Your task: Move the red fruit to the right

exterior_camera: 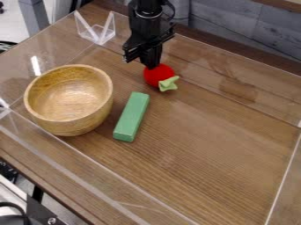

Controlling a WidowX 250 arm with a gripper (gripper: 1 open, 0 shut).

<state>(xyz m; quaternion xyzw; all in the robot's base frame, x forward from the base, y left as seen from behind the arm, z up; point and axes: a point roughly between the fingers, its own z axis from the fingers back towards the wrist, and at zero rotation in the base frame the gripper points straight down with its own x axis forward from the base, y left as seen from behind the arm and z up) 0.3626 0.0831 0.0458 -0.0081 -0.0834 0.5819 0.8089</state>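
Red and matte, the red fruit (160, 75) lies on the wooden desk (212, 141) with its pale green leafy cap pointing to the lower right of the picture. You find it near the far middle of the desk, directly under the black arm.

The fingers (146, 60) point straight down and are drawn together. Their tips sit at the upper left edge of the fruit, touching or almost touching it; you cannot tell from this view whether any part of the fruit is pinched between them. The fruit rests on the desk surface and is not lifted.

Reference positions:
- The green block (132, 116) lies flat, just in front of the fruit and slightly left of it, apart from it, with its long side running toward the camera.
- The wooden bowl (69, 98) stands upright to the left of the block, close to it, and appears to hold nothing.
- A clear plastic wall (70, 176) borders the desk along the near edge and the sides.
- A clear angled piece (97, 28) stands at the far left corner, to the left of the arm.

The desk area to the right of the fruit shows bare wood grain.
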